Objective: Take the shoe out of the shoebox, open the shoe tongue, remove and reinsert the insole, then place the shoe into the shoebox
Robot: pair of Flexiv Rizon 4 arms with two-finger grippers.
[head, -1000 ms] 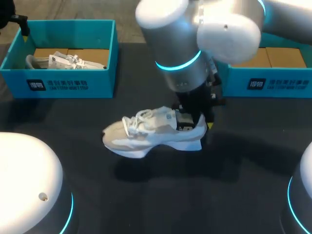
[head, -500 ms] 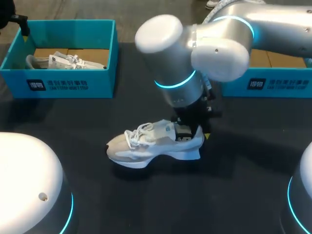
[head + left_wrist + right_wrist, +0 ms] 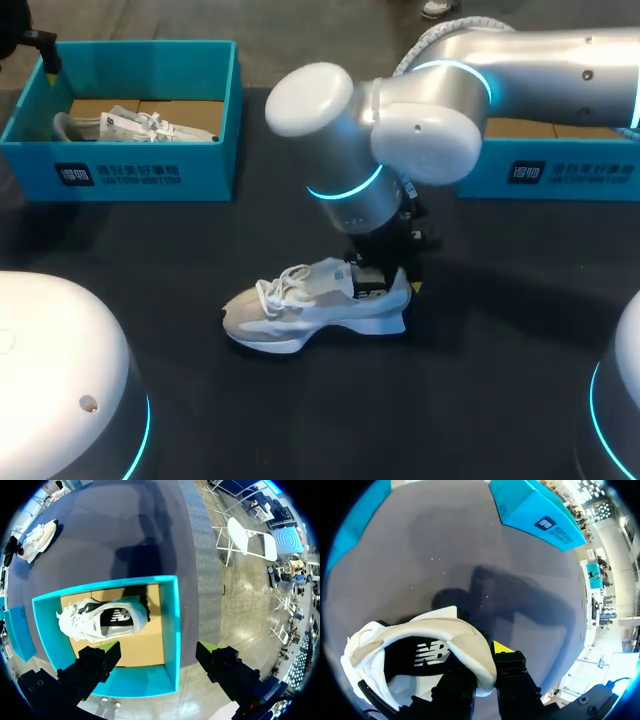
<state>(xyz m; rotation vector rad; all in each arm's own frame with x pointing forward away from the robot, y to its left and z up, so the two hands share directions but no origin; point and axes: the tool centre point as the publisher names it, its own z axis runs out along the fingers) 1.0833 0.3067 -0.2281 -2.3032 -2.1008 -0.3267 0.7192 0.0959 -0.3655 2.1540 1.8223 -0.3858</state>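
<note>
At the heel collar, the right fingers (image 3: 512, 675) pinched the shoe (image 3: 315, 305), which sat on the tabletop (image 3: 480, 380). Left fingers (image 3: 95, 665) hung spread above a box (image 3: 170, 630) holding a second shoe (image 3: 100, 620). Taking out looked done; tongue, insole and reboxing remained.

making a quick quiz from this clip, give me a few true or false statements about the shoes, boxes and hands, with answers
1. The right hand is shut on the heel of the shoe. True.
2. That shoe lies inside a shoebox. False: it is outside the boxes, at the table.
3. The left shoebox holds a second shoe. True.
4. The left hand is shut on the second shoe. False: it is open above the box, touching nothing.
</note>
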